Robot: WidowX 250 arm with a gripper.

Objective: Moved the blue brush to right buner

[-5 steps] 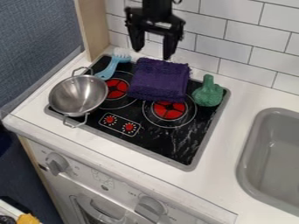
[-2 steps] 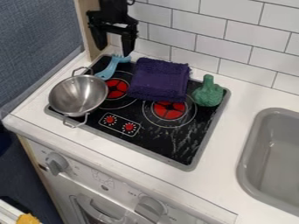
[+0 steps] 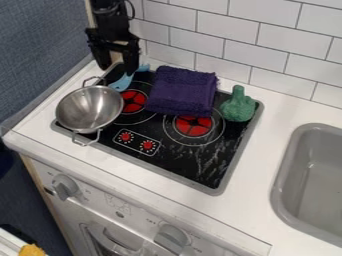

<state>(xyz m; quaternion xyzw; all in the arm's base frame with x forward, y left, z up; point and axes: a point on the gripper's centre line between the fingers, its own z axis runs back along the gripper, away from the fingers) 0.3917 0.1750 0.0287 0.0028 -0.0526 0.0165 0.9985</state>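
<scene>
The black gripper [image 3: 117,71] hangs over the back left corner of the stove, its two fingers wide apart and pointing down, with nothing held between them. Just behind and partly under it lies the blue brush [image 3: 121,84], its handle toward the metal bowl and its head partly covered by a finger. Whether a finger touches the brush I cannot tell. The right burner [image 3: 193,126] glows red near the middle of the black stove top [image 3: 194,162], its back edge under the purple towel.
A metal bowl [image 3: 89,110] stands on the stove's left side. The folded purple towel [image 3: 182,91] lies right of the brush, and a green toy [image 3: 238,105] sits at the back right. A grey sink [image 3: 314,175] is at the right, a tiled wall behind.
From the back middle, the open gripper has moved left and then down to the brush. The brush, towel, bowl and green toy have stayed in place.
</scene>
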